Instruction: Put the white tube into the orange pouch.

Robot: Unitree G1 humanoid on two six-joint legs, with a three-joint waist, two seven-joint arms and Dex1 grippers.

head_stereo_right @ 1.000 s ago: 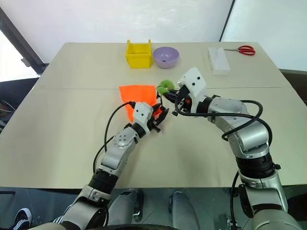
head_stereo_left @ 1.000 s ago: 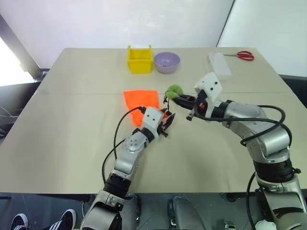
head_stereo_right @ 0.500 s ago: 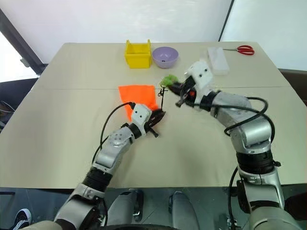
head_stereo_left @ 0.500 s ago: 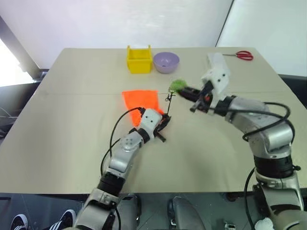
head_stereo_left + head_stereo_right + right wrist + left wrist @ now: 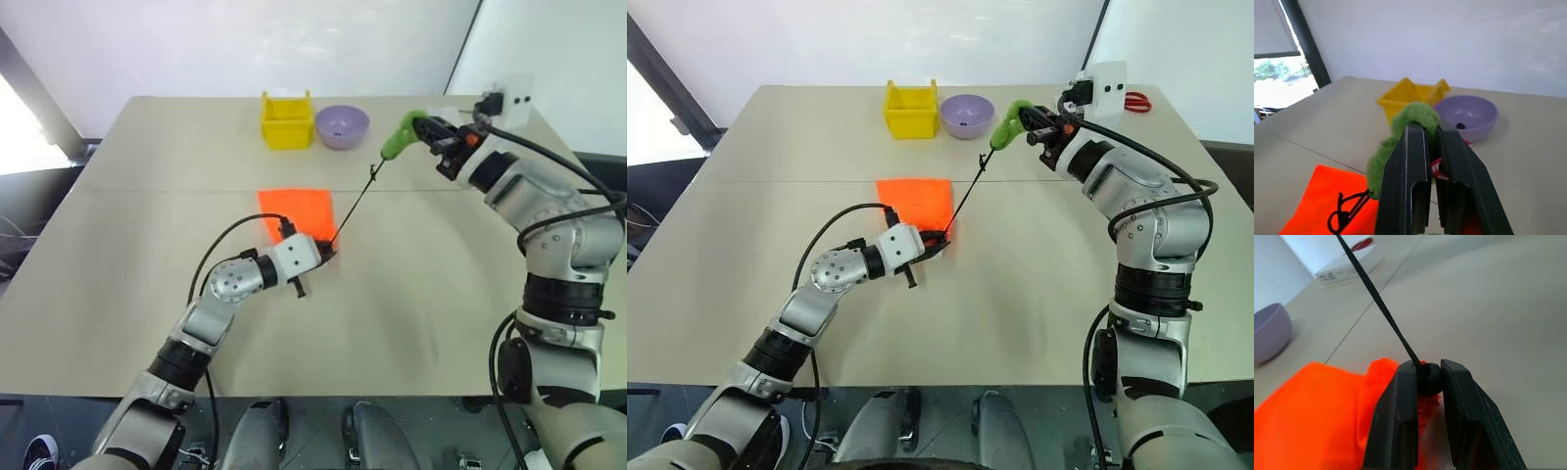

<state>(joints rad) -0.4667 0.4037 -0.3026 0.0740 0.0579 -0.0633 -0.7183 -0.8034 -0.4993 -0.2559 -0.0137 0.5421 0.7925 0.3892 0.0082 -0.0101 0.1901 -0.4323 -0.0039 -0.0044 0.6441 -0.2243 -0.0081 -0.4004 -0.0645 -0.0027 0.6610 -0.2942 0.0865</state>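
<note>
Beige table (image 5: 147,225): left gripper (image 5: 1422,382) clamped the orange pouch (image 5: 296,208) cord stopper, right gripper (image 5: 1431,147) gripped the long green plush piece, cord taut between; cinching step, next likely releasing both.

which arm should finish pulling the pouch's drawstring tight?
Right. The right gripper already holds the long green plush piece with the cord taut, while the left gripper pins the toggle at the orange pouch.

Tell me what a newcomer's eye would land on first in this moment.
A dark drawstring cord stretched taut and slanting across the middle of the beige table. At its low end the left end effector pinches the black cord stopper at the mouth of the bright orange flat fabric pouch. At its high end, raised over the table's far right, the right end effector grips the long, fuzzy green plush piece.
</note>
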